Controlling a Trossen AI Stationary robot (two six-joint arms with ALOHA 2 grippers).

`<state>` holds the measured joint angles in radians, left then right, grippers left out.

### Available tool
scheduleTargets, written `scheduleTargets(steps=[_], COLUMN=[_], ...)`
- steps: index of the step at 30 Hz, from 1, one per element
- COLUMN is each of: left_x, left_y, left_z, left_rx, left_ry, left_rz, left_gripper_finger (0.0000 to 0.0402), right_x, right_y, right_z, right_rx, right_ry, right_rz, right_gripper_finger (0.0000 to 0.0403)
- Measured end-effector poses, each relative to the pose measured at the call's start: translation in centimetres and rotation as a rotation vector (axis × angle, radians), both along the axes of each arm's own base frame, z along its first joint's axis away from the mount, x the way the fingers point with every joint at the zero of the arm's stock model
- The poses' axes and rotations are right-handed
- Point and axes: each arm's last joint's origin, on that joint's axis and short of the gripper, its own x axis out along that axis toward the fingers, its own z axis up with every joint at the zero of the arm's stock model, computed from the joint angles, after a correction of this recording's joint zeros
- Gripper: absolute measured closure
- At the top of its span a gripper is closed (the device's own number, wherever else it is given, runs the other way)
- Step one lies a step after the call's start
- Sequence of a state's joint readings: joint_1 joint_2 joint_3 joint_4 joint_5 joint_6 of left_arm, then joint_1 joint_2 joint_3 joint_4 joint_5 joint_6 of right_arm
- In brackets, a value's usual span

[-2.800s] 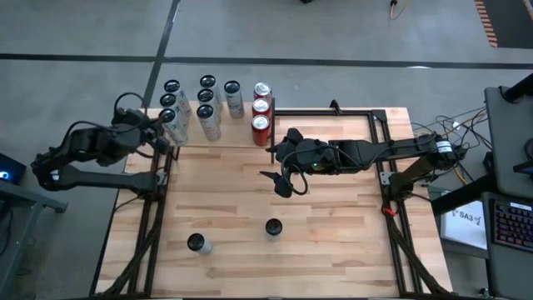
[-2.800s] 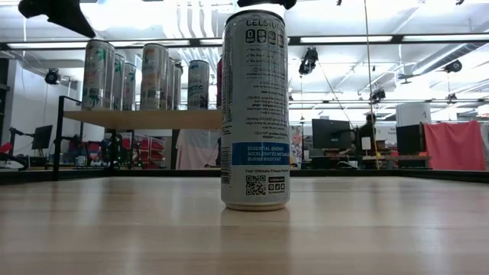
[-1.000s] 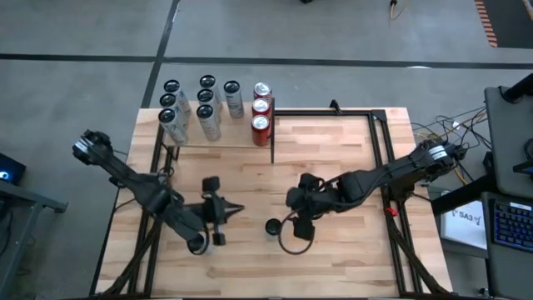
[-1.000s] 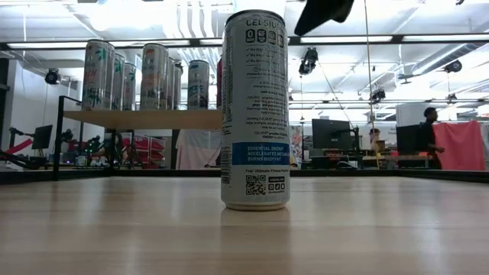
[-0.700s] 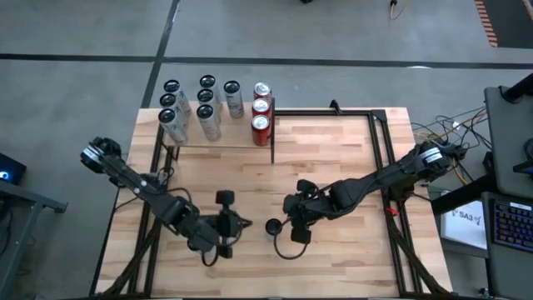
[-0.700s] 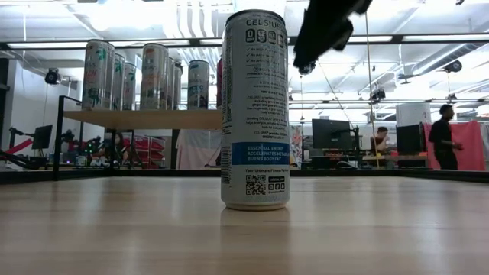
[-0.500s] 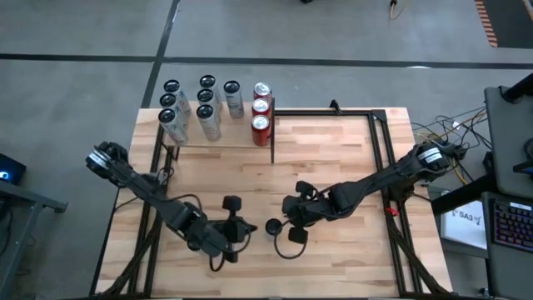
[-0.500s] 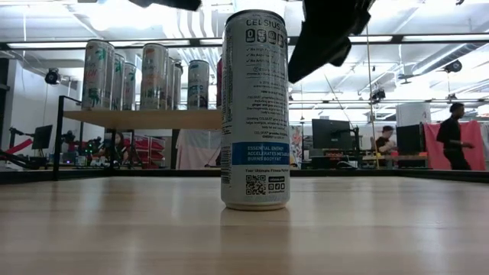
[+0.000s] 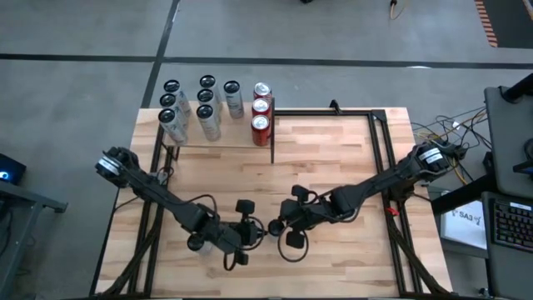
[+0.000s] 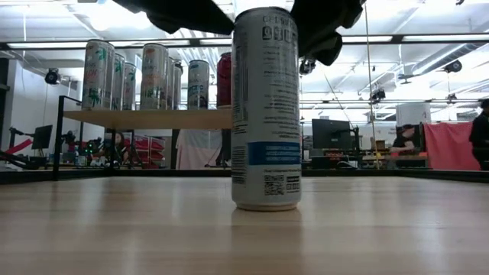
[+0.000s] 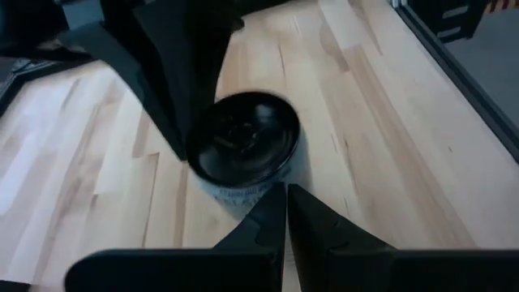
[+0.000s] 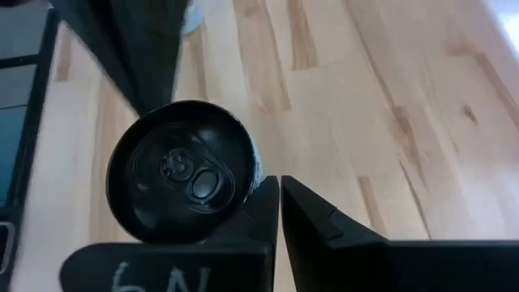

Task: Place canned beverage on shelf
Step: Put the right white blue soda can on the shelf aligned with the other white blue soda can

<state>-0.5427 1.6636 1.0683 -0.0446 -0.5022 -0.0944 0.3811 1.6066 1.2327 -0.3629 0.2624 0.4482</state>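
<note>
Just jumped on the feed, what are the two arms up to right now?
Both arms have converged on one white can standing upright on the table. The left gripper and the right gripper are both shut, flanking the can's top from opposite sides rather than gripping it. A second can stands nearer the left arm. The shelf at the back already carries ten cans.

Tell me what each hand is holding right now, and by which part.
Nothing is held. The left hand and the right hand are both shut, fingers pressed together, beside the upright can, not around it.
</note>
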Motion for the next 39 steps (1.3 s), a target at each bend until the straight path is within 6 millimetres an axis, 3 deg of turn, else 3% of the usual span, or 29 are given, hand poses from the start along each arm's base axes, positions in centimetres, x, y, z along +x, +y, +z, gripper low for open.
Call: scheduleTargets(steps=[17, 26, 33, 39], left_x=[-0.2, -1.1, -0.3, -0.1], left_y=[0.9, 0.0, -0.4, -0.5], left_z=[0.3, 1.5, 0.7, 0.4], left_rx=[0.08, -0.026, -0.055, -0.098], left_ry=[-0.033, 0.049, 0.03, 0.021], left_rz=[0.156, -0.183, -0.176, -0.154], left_gripper_finger=[0.0402, 0.0402, 0.0402, 0.0402], right_x=[-1.3, -2.0, -1.8, -1.5], right_y=[1.7, 2.1, 2.0, 2.3], right_z=[-0.5, -0.9, -0.8, -0.4], right_rx=[0.071, 0.156, 0.105, 0.1], right_ry=[0.074, 0.179, 0.11, 0.04], right_rz=[-0.044, -0.006, -0.118, -0.111], right_gripper_finger=[0.0394, 0.0394, 0.0394, 0.0394])
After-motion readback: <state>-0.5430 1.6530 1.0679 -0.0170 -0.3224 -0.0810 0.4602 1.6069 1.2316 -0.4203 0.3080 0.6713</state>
